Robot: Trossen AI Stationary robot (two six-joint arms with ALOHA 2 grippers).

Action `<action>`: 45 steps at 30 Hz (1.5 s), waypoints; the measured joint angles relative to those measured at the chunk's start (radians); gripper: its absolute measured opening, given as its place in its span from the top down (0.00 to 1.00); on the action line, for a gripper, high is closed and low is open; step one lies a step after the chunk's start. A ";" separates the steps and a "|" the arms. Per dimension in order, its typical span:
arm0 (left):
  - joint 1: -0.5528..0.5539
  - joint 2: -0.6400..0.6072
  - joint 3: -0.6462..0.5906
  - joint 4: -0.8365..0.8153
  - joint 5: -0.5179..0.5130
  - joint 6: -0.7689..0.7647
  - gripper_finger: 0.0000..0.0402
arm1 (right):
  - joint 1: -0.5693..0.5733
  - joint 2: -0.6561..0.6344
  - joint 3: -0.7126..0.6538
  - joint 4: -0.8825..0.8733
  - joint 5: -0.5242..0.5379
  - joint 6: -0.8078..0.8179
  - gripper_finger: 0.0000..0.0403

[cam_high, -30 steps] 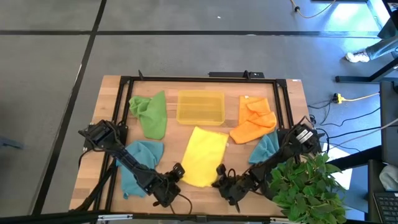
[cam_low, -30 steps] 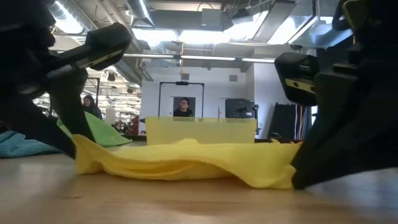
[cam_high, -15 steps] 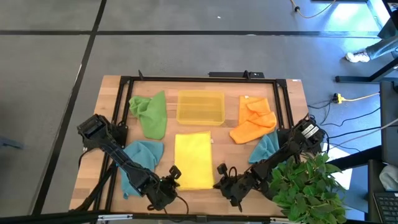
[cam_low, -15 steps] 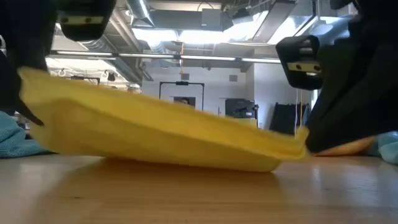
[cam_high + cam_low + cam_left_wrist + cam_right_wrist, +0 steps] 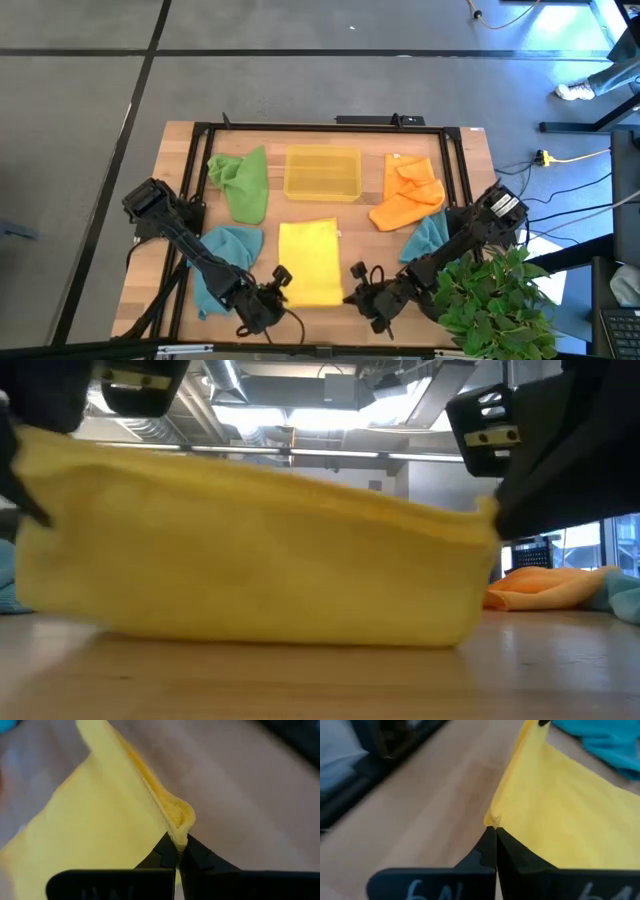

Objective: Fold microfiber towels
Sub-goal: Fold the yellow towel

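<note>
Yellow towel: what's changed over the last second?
Both grippers, left and right, have lifted the yellow microfiber towel's near corners, pulling the skewed cloth straight and taut. The green, orange and teal towels and the yellow plastic tray stayed put.

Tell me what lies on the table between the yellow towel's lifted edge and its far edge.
Nothing visible. Both grippers, left and right, pinch the near corners of the yellow towel; beyond its far edge sits the yellow tray, apart from the towel.
</note>
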 joint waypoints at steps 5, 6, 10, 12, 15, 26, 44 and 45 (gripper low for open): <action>0.065 -0.050 -0.061 0.049 0.049 -0.005 1.00 | -0.077 -0.034 -0.072 0.113 -0.032 0.000 1.00; 0.074 -0.062 -0.084 0.056 0.060 -0.005 1.00 | -0.087 -0.043 -0.095 0.143 -0.045 -0.001 1.00; 0.104 -0.134 -0.189 0.127 0.070 -0.003 1.00 | -0.126 -0.078 -0.191 0.249 -0.059 0.001 1.00; 0.122 -0.187 -0.253 0.173 0.069 -0.005 1.00 | -0.151 -0.094 -0.235 0.305 -0.055 0.020 1.00; 0.156 -0.269 -0.350 0.259 0.075 -0.004 1.00 | -0.185 -0.104 -0.287 0.393 -0.052 0.050 1.00; 0.352 -0.381 -0.532 0.376 0.115 -0.001 1.00 | -0.304 -0.094 -0.305 0.428 0.025 0.113 1.00; 0.446 -0.381 -0.604 0.566 0.274 -0.007 1.00 | -0.354 -0.088 -0.305 0.344 -0.011 0.208 1.00; 0.418 -0.381 -0.602 0.569 0.275 -0.010 1.00 | -0.332 -0.088 -0.305 0.346 -0.028 0.207 1.00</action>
